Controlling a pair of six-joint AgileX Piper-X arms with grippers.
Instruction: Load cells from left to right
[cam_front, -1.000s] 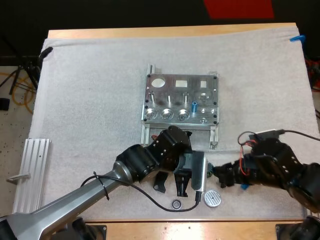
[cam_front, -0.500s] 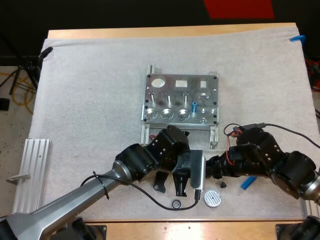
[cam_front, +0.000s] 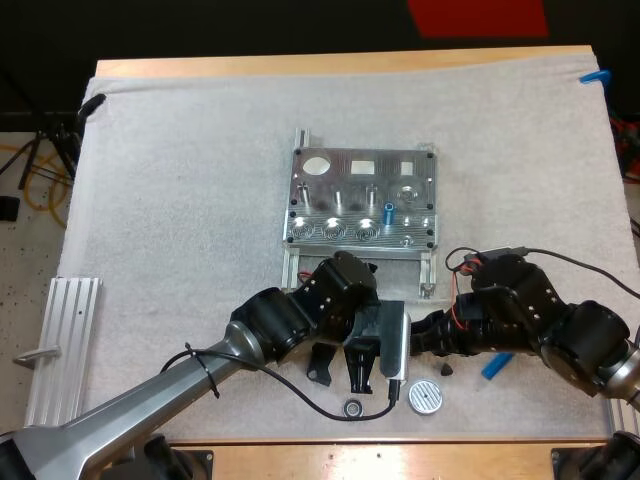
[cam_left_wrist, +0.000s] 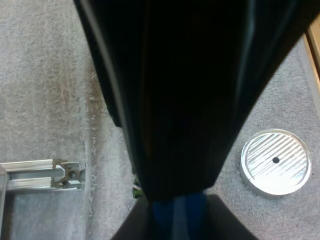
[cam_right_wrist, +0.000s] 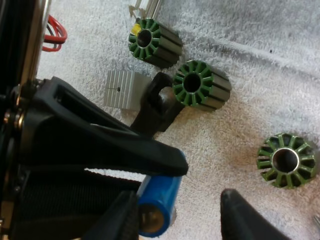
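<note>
**Hazards**

1. Dropped cell. The left gripper (cam_front: 368, 372) is closed on a blue cell (cam_right_wrist: 159, 202), which shows at its tips in the left wrist view. The right gripper (cam_front: 425, 338) stands open around that cell and grips nothing. If the left jaws release before the right jaws bear on the cell, the cell is likely to fall to the mat (cam_front: 180, 200) and roll.
2. Off-centre grip. In the right wrist view the cell lies just beside one of the right gripper's fingers (cam_right_wrist: 245, 215) and well clear of the other. Closing from here may push the cell sideways or tilt it in the left gripper's hold.
3. Collision. The two grippers are close together, so a small approach error could bring the fingers into contact.
4. Disturbed parts. Three green-and-grey stators (cam_right_wrist: 200, 85) lie near the handover point, and a silver disc (cam_front: 425, 397) lies at 6 o'clock from the right gripper. Either could be knocked.

**Arm pose**

Both grippers work at 6 o'clock from the fixture (cam_front: 360, 200), near the table's front edge. The left gripper points toward 3 o'clock. The right gripper reaches toward 9 o'clock to meet it. A loose blue piece (cam_front: 493, 366) lies on the mat at 4 o'clock from the right gripper.
</note>
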